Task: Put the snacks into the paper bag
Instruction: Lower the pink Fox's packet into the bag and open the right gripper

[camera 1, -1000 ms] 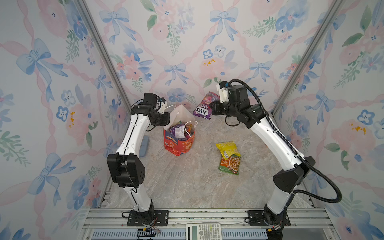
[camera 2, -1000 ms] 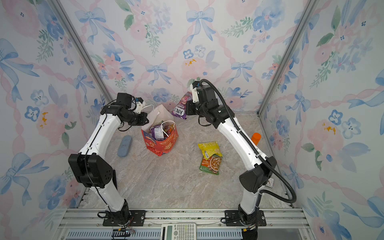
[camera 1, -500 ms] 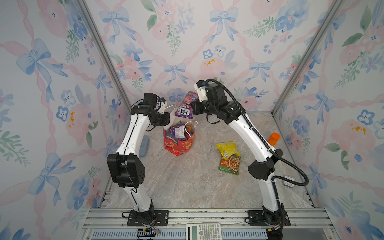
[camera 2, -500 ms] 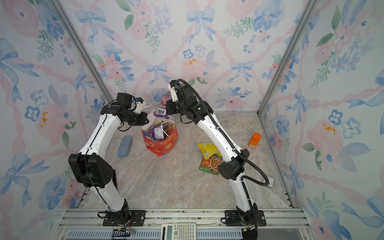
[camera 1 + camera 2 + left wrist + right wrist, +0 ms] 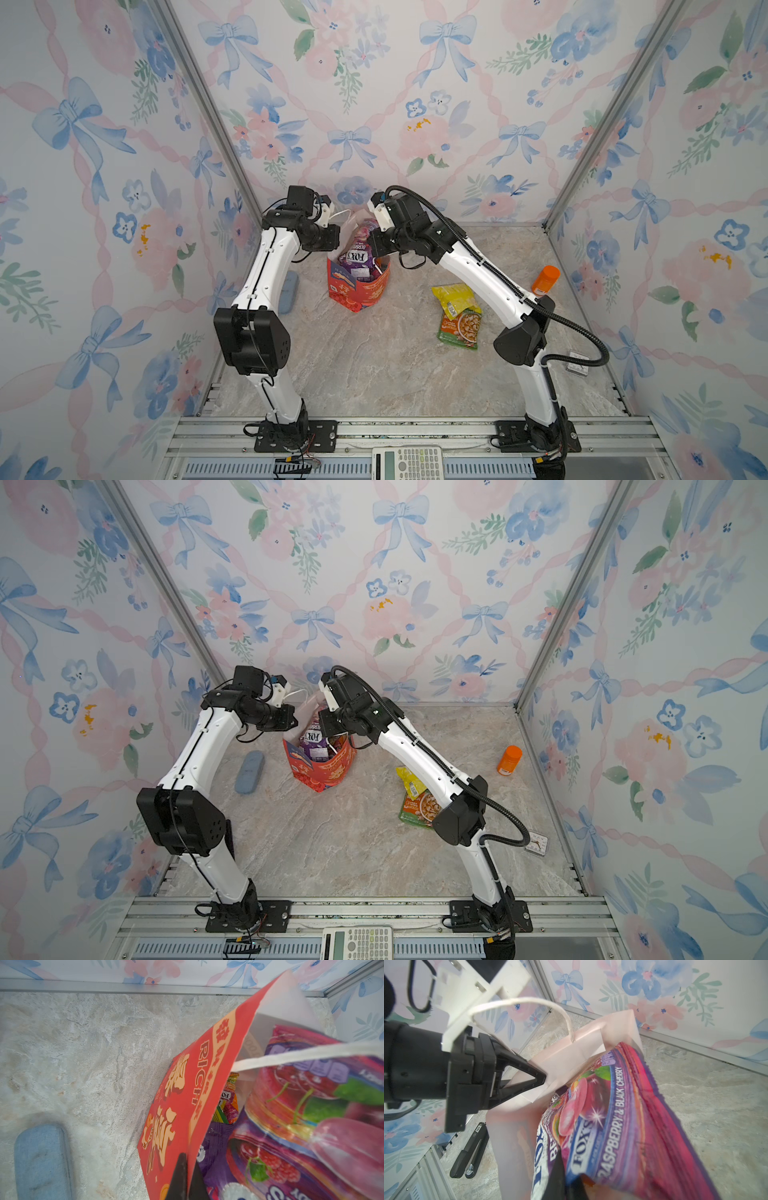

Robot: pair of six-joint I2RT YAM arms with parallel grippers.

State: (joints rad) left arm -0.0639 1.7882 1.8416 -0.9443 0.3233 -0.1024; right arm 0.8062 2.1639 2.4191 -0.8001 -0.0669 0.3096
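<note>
While both arms lean in over it, a red paper bag (image 5: 359, 293) with gold characters stands open on a marble table (image 5: 374, 365). At the bag's left rim, the left gripper (image 5: 538, 1080) is pressed together on the red wall, pinching the paper; a white cord handle (image 5: 529, 1001) arches just beside it. Over the bag's mouth, the right gripper (image 5: 568, 1184) is clamped on a purple FOX'S packet (image 5: 623, 1126) marked raspberry and black cherry. That packet hangs tilted, its lower part inside the bag and its top edge standing above the rim. Other packets (image 5: 227, 1105) lie deeper inside the bag. Right of the bag and well apart from it, a yellow packet (image 5: 453, 296) and a green packet (image 5: 459, 328) lie flat on the table, touching each other. Farther right of the bag stands an orange bottle (image 5: 545, 280). Left of the bag lies a blue-grey pad (image 5: 249, 771)
</note>
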